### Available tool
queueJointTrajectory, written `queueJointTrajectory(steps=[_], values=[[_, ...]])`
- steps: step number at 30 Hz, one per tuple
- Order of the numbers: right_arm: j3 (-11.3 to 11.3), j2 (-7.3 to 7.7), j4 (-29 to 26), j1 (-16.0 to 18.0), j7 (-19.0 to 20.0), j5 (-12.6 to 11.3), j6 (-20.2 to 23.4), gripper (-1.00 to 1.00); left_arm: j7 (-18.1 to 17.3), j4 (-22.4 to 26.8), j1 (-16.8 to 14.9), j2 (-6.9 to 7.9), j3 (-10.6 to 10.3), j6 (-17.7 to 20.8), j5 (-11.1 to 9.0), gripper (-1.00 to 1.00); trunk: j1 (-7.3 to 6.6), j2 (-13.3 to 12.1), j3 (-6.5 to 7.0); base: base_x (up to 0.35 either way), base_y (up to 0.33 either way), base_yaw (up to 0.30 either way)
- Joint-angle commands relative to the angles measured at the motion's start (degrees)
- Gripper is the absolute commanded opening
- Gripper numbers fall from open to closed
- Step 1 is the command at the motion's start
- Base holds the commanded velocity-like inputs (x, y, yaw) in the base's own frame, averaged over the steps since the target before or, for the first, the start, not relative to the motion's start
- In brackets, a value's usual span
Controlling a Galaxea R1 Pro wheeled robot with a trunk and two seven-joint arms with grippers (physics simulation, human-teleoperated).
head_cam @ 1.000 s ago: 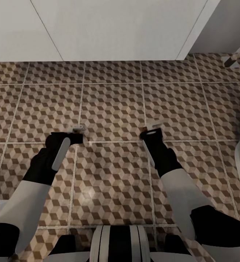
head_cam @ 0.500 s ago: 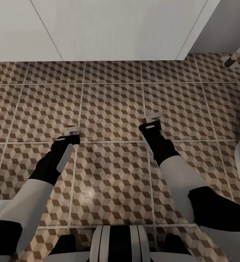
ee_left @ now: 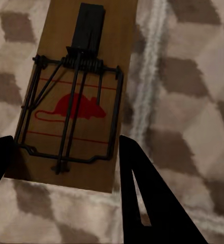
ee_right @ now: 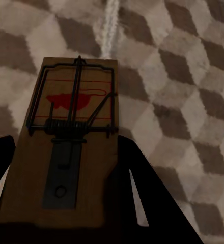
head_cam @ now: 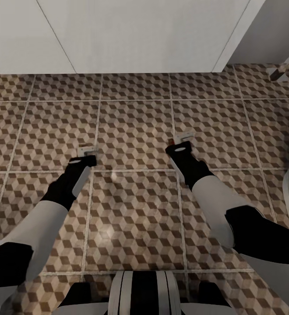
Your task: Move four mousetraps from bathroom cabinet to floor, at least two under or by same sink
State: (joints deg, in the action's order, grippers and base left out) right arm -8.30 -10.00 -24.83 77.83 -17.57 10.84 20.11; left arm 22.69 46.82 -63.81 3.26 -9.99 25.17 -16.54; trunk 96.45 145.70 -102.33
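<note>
While both arms reached down over the bathroom floor (head_cam: 135,131), each gripper carried one mousetrap between its dark fingers. The left gripper (ee_left: 61,168) had its jaws pressed against the two long edges of the left mousetrap (ee_left: 84,91), the red mouse mark and wire bar plain in the left wrist view; whether the board touched the tiles could not be told. The right gripper (ee_right: 61,203) pinched the right mousetrap (ee_right: 68,147) the same way, the board jutting forward over the cube pattern.

Compared with a second earlier, both grippers had travelled forward in the head view, the left gripper (head_cam: 86,152) and right gripper (head_cam: 179,142) ending a little nearer the white panel (head_cam: 131,35) that rose beyond the tiles. Neither trap had been let go, so by my reading the placing step was under way but not finished, with two traps still to account for.

Both forearms sloped down and forward from the trunk, wrists bent toward the floor, the two grippers well apart on either side of a grout line.
</note>
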Motion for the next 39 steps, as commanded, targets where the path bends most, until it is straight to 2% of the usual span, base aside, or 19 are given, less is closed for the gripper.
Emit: queueJointTrajectory(steps=[1,4,8,12,13,16,18,26,32,34,39], values=[[-0.2,0.0,0.17,0.03,0.55,0.33,-0.3,-1.0,0.13,0.49,-0.05,0.41,-0.4,-0.15,-0.41,-1.0,-0.01,0.01,-0.03,0.0,0.0,0.0],[-0.22,0.0,0.47,0.04,2.14,0.32,-1.3,-1.0,-1.75,4.34,-0.08,1.21,-0.73,-0.58,-0.32,-1.0,-0.01,0.01,-0.03,0.0,0.0,0.0],[-0.26,0.0,0.55,0.04,2.71,0.32,-1.65,-1.0,-1.98,7.9,-0.09,1.51,-2.08,-0.51,0.39,-1.0,-0.01,0.01,-0.03,0.0,0.0,0.0],[-0.3,0.0,0.57,0.04,2.85,0.32,-1.88,-1.0,1.53,8.45,-0.09,1.46,-2.55,-0.76,5.21,-1.0,-0.01,0.01,-0.03,0.0,0.0,0.0],[-0.31,0.0,0.57,0.04,2.87,0.32,-1.94,-1.0,3.17,8.58,-0.09,1.39,-2.65,-0.84,7.61,-1.0,-0.01,0.01,-0.03,0.0,0.0,0.0],[-0.31,0.0,0.57,0.04,2.88,0.32,-1.98,-1.0,4.43,8.85,-0.09,1.39,-2.72,-0.89,10.84,-1.0,-0.01,0.01,-0.03,0.0,0.0,0.0],[-0.31,0.0,0.57,0.04,2.89,0.32,-2.0,-1.0,4.82,8.9,-0.09,1.34,-2.73,-0.86,12.02,-1.0,-0.01,0.01,-0.03,0.0,0.0,0.0],[-0.31,0.0,0.57,0.04,2.89,0.32,-2.07,-1.0,4.78,9.21,0.28,1.29,-2.76,-0.83,12.53,-1.0,-0.01,0.01,-0.03,0.0,0.0,0.0],[-0.31,0.0,0.57,0.04,2.89,0.32,-2.09,-1.0,3.97,9.22,0.34,0.34,-2.75,-0.73,12.44,-1.0,-0.01,0.01,-0.03,0.0,0.0,0.0],[-0.31,0.0,0.57,0.04,2.91,0.32,-2.09,-1.0,1.9,9.24,0.37,0.24,-2.7,-0.64,12.37,-1.0,-0.01,0.01,-0.03,0.0,0.0,0.0],[-0.31,0.0,0.57,0.04,2.97,0.47,-2.27,-1.0,-6.17,9.25,0.35,0.17,-2.39,-0.5,12.25,-1.0,-0.01,0.01,-0.03,0.0,0.0,0.0]])
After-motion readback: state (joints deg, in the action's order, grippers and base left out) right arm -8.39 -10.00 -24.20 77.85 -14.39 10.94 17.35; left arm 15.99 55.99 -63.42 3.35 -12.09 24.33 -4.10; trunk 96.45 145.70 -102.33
